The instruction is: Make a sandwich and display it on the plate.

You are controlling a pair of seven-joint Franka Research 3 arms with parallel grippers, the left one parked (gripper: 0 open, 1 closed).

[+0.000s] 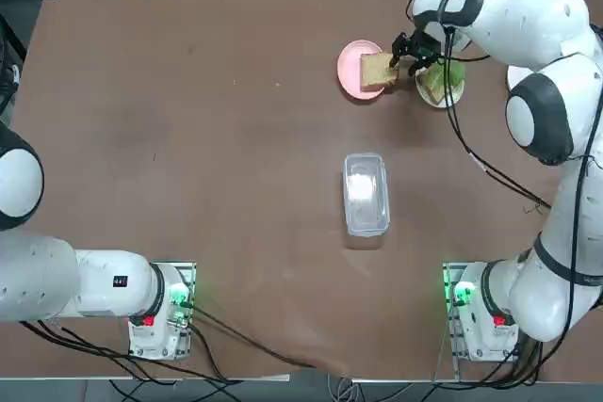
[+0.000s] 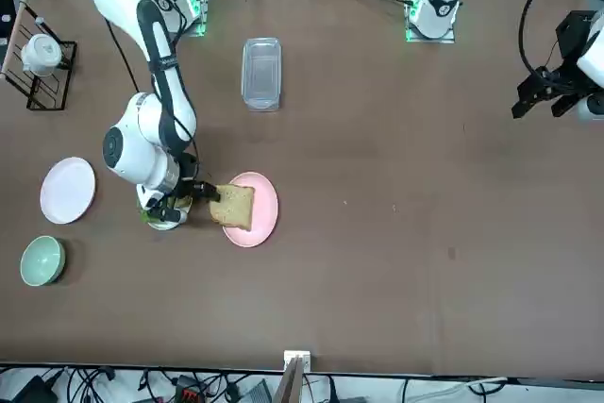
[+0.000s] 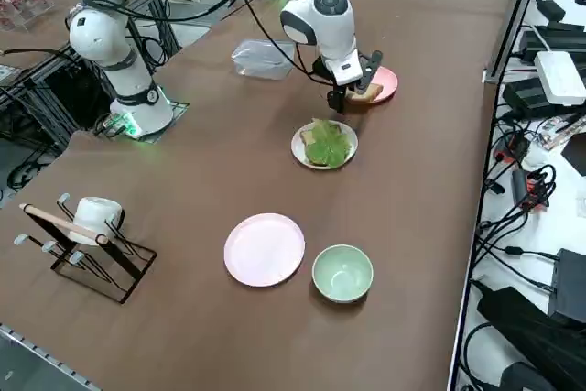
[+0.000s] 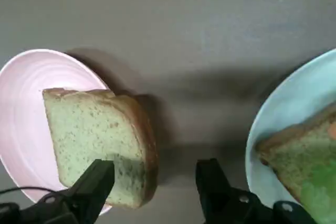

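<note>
While the right gripper [image 4: 157, 184] hangs low over the tabletop [image 1: 188, 138] with its fingers [image 4: 97, 182] spread wide and empty, the loose bread slice [image 4: 97, 142] lies beneath one fingertip, its crust edge jutting into the gap between the two.

Item — top slice: tan crumb, brown crust, resting on the pink plate [image 4: 21, 124] and overhanging its rim on the side nearer the fingers. Judged light, soft and compressible, likely to tear or sag if pinched hard or held by a corner. Best taken across two opposite crust edges, where it is firmest, with a gentle squeeze.

Item — lower half of the sandwich [image 3: 325, 144]: bread with green lettuce on top, on the white plate [image 4: 278, 124] just beyond the other finger. Lettuce probably loose — could slide if nudged.
</note>
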